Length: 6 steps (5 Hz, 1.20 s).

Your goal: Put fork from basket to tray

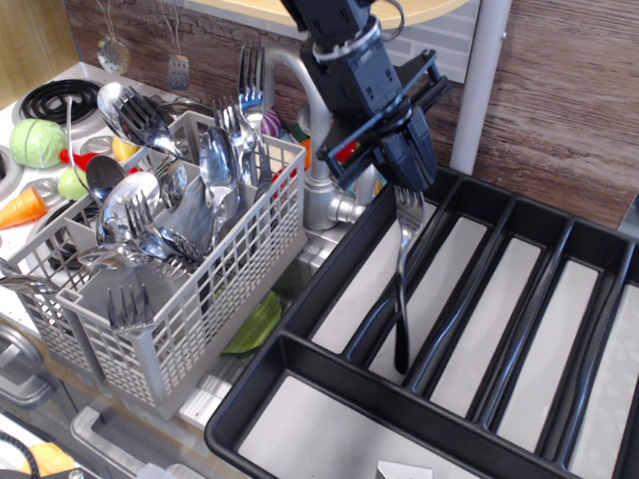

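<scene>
While the black gripper reaches down from the upper middle of the view, its fingers are pinched on the tine end of the fork, which hangs nearly upright with its handle pointing down. The handle's tip sits low over the black tray, above the second long compartment from the left, though whether it touches cannot be told. To the left, well apart from the fork, the grey lattice basket stands full of spoons and other forks beside a steel faucet.
</scene>
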Each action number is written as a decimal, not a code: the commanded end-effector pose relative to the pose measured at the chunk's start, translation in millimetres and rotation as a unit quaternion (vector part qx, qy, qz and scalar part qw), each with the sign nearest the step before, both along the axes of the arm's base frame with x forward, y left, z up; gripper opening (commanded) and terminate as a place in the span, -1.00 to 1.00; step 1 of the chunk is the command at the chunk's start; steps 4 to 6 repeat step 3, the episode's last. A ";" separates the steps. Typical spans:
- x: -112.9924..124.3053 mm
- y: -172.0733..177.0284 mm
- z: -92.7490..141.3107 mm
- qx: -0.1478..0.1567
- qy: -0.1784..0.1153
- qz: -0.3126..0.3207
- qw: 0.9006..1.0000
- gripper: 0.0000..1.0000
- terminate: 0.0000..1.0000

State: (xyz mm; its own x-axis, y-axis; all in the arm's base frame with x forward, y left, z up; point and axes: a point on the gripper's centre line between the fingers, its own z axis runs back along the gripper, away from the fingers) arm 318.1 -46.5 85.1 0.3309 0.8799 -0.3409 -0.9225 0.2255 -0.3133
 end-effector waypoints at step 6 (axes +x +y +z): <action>2.7 -0.4 3.9 -0.004 -0.016 0.008 1.000 1.00 1.00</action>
